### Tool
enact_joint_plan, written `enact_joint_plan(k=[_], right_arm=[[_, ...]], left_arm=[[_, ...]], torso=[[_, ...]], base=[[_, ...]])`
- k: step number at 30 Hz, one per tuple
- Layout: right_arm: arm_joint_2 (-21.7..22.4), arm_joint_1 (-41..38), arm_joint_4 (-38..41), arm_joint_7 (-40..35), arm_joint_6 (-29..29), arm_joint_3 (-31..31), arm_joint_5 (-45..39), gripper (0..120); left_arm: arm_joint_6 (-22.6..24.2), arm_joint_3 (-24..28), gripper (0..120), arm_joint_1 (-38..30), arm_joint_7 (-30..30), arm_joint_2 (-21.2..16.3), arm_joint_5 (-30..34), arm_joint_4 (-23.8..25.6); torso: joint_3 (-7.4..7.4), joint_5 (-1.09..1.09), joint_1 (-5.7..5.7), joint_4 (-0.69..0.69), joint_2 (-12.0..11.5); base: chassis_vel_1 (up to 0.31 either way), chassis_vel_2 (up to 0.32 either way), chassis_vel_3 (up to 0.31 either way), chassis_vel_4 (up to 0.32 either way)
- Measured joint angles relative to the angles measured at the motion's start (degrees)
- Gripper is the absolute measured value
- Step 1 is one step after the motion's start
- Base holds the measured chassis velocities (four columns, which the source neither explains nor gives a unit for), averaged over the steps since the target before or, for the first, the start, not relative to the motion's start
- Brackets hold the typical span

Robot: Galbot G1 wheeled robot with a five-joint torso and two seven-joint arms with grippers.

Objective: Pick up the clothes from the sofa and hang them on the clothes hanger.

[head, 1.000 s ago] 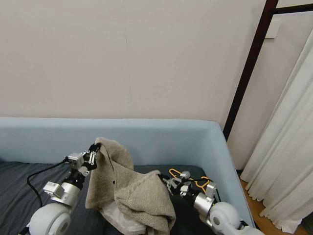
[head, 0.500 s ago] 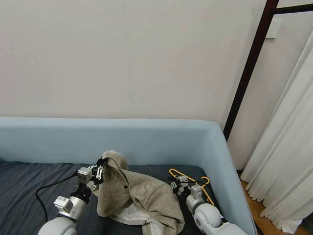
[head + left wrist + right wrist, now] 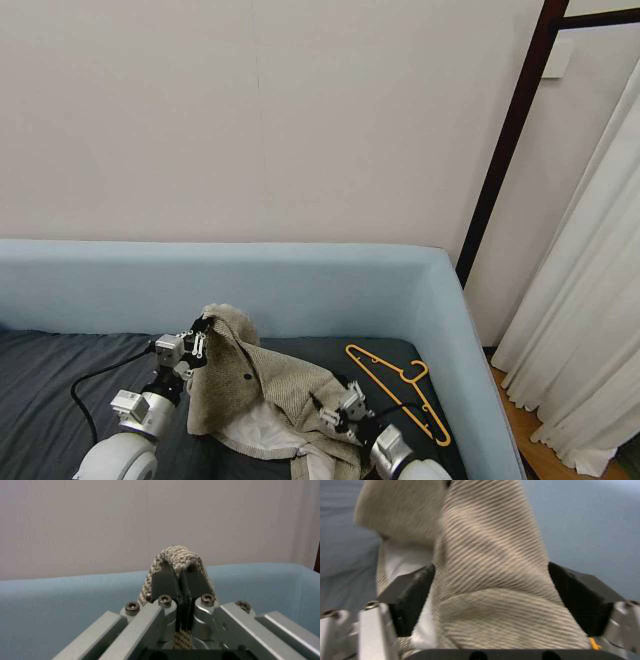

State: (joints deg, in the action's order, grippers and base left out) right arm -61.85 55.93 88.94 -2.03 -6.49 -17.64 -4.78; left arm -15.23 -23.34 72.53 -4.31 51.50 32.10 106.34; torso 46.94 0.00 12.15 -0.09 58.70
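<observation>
The left arm comes up from the lower left of the head view, forearm slanting up and inward, and its left tool is raised above the seat of the blue sofa. That tool is clamped on the top fold of the beige knit garment; in the left wrist view its fingers are pressed together on the knit, which bulges over their tips. The garment hangs from this grip and spreads down onto the dark seat cushion. The right arm lies low, forearm pointing up and left, with the right tool over the garment's right side. Its fingers stand apart with the cloth between them. An orange hanger lies flat on the seat just right of the garment
</observation>
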Motion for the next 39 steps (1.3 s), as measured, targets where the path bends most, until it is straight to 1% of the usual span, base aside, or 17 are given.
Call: enact_joint_plan(k=[3, 4, 6, 7, 9, 17, 21, 22, 26, 27, 30, 31, 32, 35, 36, 37, 39], right_arm=[[-0.75, -0.64, -0.97, -1.27, 1.11, -1.60, 2.45, 97], [-1.24, -1.04, -1.33, -3.17, 2.82, -2.58, 4.49, 99], [-1.95, -1.70, -1.50, -7.78, 6.67, -4.32, 7.62, 100], [-1.95, -1.70, -1.50, -7.78, 6.67, -4.32, 7.62, 100], [-2.84, -2.03, -1.58, -12.25, 9.00, -6.27, 8.67, 100], [-5.99, -2.52, -4.26, -21.53, 12.71, -9.34, 11.89, 99], [-7.76, -2.20, -5.42, -24.80, 14.51, -11.08, 14.60, 87], [-7.76, -2.20, -5.42, -24.80, 14.51, -11.08, 14.60, 87], [-10.37, -1.91, -7.56, -27.22, 15.48, -11.80, 14.85, 67], [-10.37, -1.91, -7.56, -27.22, 15.48, -11.80, 14.85, 67], [-11.46, -2.19, -8.60, -28.08, 15.49, -11.59, 14.81, 56], [-11.57, -2.24, -8.64, -28.51, 15.63, -11.48, 14.79, 49], [-11.57, -2.24, -8.64, -28.51, 15.63, -11.48, 14.79, 49], [-10.98, -1.99, -8.14, -29.11, 15.94, -11.09, 14.76, 36], [-10.37, -1.64, -7.68, -29.13, 15.63, -10.76, 14.63, 29], [-10.37, -1.64, -7.68, -29.13, 15.63, -10.76, 14.63, 29], [-9.50, -1.02, -6.55, -28.47, 14.14, -9.93, 14.28, 20]], left_arm=[[0.28, -0.18, 0, 0.05, -0.10, -0.01, 0.21, 0.70], [0.43, -0.37, 0, 0.17, -0.17, -0.02, 0.38, 1.13], [0.67, -0.77, 0, 0.40, -0.27, -0.03, 0.65, 1.69], [0.67, -0.77, 0, 0.40, -0.27, -0.03, 0.65, 1.69], [0.77, -1.05, 0, 0.49, -0.34, -0.03, 0.81, 1.87], [1.06, -1.14, 0, 0.35, -0.57, 0.17, 1.02, 1.95], [1.27, -1.00, 0, -0.12, -0.74, 0.34, 1.22, 1.77], [1.27, -1.00, 0, -0.12, -0.74, 0.34, 1.22, 1.77], [1.29, -0.84, 0, -0.49, -0.78, 0.37, 1.32, 1.18], [1.29, -0.84, 0, -0.49, -0.78, 0.37, 1.32, 1.18], [1.29, -0.76, 0, -0.71, -0.78, 0.34, 1.43, 1.01], [1.29, -0.73, 0, -0.83, -0.78, 0.27, 1.49, 0.90], [1.29, -0.73, 0, -0.83, -0.78, 0.27, 1.49, 0.90], [1.29, -0.69, 0, -1.15, -0.78, 0.21, 1.67, 0.65], [1.28, -0.67, 0, -1.32, -0.78, 0.21, 1.75, 0.55], [1.28, -0.67, 0, -1.32, -0.78, 0.21, 1.75, 0.55], [1.26, -0.58, 0, -1.49, -0.77, 0.25, 1.78, 0.43]], torso=[[0.00, -0.01, 0.00, 0.00, 0.00], [0.00, 0.00, 0.00, 0.01, -0.01], [0.00, -0.01, 0.00, 0.01, 0.00], [0.00, -0.01, 0.00, 0.01, 0.00], [0.00, -0.01, 0.00, 0.00, 0.00], [0.00, -0.01, 0.00, 0.00, 0.00], [0.00, -0.01, 0.00, 0.00, 0.00], [0.00, -0.01, 0.00, 0.00, 0.00], [0.00, -0.01, 0.00, 0.00, -0.01], [0.00, -0.01, 0.00, 0.00, -0.01], [0.00, -0.01, 0.00, 0.00, 0.00], [0.00, -0.01, 0.00, 0.00, 0.00], [0.00, -0.01, 0.00, 0.00, 0.00], [0.00, -0.01, 0.00, 0.01, 0.00], [0.00, -0.01, 0.00, 0.00, 0.00], [0.00, -0.01, 0.00, 0.00, 0.00], [0.00, 0.00, 0.00, 0.00, 0.00]], base=[[0.000, 0.000, 0.000, 0.000], [0.000, 0.000, 0.000, 0.000], [0.000, 0.000, 0.000, 0.000], [0.000, 0.000, 0.000, 0.000], [0.000, 0.000, 0.000, 0.000], [0.000, 0.000, 0.000, 0.000], [0.000, 0.000, 0.000, 0.000], [0.000, 0.000, 0.000, 0.000], [0.000, 0.000, 0.000, 0.000], [0.000, 0.000, 0.000, 0.000], [0.000, 0.000, 0.000, 0.000], [0.000, 0.000, 0.000, 0.000], [0.000, 0.000, 0.000, 0.000], [0.000, 0.000, 0.000, 0.000], [0.000, 0.000, 0.000, 0.000], [0.000, 0.000, 0.000, 0.000], [0.000, 0.000, 0.000, 0.000]])
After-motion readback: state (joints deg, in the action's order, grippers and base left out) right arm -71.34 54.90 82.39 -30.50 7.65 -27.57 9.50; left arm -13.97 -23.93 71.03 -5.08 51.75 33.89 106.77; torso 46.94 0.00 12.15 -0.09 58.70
